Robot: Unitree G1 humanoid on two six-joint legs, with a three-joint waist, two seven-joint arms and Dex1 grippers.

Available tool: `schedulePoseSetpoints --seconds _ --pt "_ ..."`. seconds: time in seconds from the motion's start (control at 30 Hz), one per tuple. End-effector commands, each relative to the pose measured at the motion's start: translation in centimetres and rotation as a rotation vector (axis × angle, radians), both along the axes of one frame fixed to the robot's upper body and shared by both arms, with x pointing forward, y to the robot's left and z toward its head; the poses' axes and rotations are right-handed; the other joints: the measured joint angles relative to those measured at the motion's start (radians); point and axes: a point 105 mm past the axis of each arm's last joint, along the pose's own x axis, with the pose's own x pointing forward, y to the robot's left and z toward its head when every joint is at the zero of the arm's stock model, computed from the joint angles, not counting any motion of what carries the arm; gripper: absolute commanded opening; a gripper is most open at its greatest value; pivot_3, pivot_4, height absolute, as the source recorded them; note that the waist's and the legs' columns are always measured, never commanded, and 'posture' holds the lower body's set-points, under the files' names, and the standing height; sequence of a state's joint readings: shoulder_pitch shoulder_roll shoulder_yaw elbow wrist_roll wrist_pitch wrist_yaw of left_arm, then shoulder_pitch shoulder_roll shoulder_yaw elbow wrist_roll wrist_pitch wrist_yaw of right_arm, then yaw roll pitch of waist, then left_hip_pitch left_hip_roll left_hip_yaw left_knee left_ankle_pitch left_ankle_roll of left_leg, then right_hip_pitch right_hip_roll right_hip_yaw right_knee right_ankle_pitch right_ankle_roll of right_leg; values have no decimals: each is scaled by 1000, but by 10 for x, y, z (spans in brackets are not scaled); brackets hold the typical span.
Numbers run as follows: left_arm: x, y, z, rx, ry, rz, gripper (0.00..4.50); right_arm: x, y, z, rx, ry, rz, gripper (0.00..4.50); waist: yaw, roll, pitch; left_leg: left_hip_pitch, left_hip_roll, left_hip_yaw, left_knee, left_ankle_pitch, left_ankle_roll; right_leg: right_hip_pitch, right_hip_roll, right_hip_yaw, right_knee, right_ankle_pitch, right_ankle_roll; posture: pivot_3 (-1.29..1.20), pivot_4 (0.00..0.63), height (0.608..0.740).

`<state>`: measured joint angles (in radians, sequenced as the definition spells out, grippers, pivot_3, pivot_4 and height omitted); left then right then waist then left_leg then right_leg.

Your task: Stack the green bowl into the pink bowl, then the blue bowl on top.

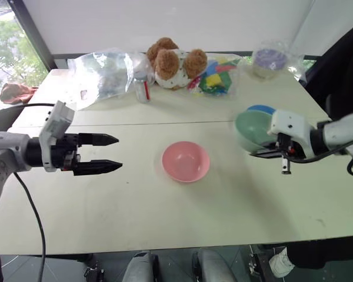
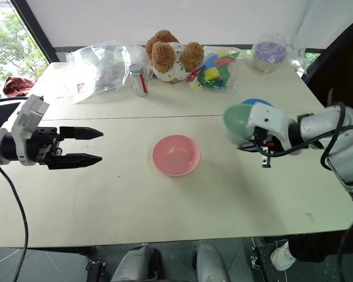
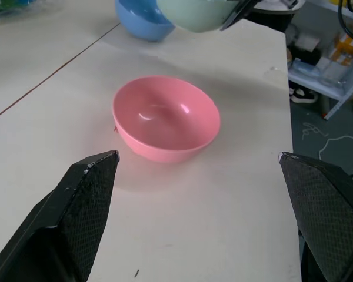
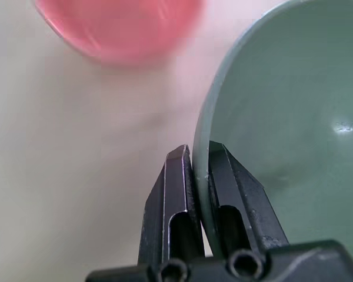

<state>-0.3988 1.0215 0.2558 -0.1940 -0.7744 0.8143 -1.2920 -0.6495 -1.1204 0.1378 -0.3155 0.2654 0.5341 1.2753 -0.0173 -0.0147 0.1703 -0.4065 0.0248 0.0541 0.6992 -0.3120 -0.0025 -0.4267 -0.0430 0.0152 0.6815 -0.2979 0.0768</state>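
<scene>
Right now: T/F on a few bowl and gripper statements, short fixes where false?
1. The right gripper is shut on the green bowl's rim. True.
2. The green bowl sits inside the pink bowl. False: it is held off the table, apart from the pink bowl, which is empty.
3. The left gripper holds the blue bowl. False: it is open and empty.
4. The blue bowl rests on the table behind the green bowl. True.
</scene>
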Motion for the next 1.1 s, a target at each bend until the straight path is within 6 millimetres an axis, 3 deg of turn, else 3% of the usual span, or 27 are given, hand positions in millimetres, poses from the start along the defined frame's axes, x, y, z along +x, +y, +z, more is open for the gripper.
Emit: schedulePoseSetpoints --seconds 0.03,0.33,0.63,0.73,0.87,0.97,1.0,1.1 --pt "0 -3 10 14 -65 -6 4500 -11 34 -8 0 37 192 37 3 0 0 0 0 0 0 0 0 0 0 0 0 0 0 0 150 740" --pt "-5 -4 12 18 -76 23 4500 9 69 -33 -93 16 372 37 2 -1 0 -1 -2 0 1 0 0 0 -2 0 0 0 0 0 150 740" --pt "-12 -1 14 14 -82 65 4500 2 89 -41 -124 37 516 37 1 -1 0 -1 -2 0 1 0 0 0 -2 0 0 0 0 0 150 740" --pt "-14 0 14 15 -81 81 4500 1 93 -41 -119 37 534 1100 1 -1 0 -1 -2 0 1 0 0 0 -2 -1 0 0 0 0 150 740" --pt "-15 0 14 10 -81 88 4500 3 96 -36 -111 21 537 3069 1 -1 0 -1 -2 0 1 0 0 0 -2 -1 0 0 0 0 150 740" --pt "-16 -1 13 8 -79 86 4500 3 92 -16 -70 -6 506 4454 1 -1 0 -1 -2 0 1 0 -1 0 -2 -1 0 0 0 0 150 740" --pt "-15 -2 13 7 -79 84 4500 5 88 -6 -43 -14 479 4454 1 -1 0 -1 -2 0 1 0 -1 0 -2 -1 0 0 0 0 150 740" --pt "-15 -4 11 8 -78 69 4500 29 48 26 26 -66 241 4454 7 0 0 -1 -2 0 1 0 -1 0 -3 -1 0 0 0 0 150 740"
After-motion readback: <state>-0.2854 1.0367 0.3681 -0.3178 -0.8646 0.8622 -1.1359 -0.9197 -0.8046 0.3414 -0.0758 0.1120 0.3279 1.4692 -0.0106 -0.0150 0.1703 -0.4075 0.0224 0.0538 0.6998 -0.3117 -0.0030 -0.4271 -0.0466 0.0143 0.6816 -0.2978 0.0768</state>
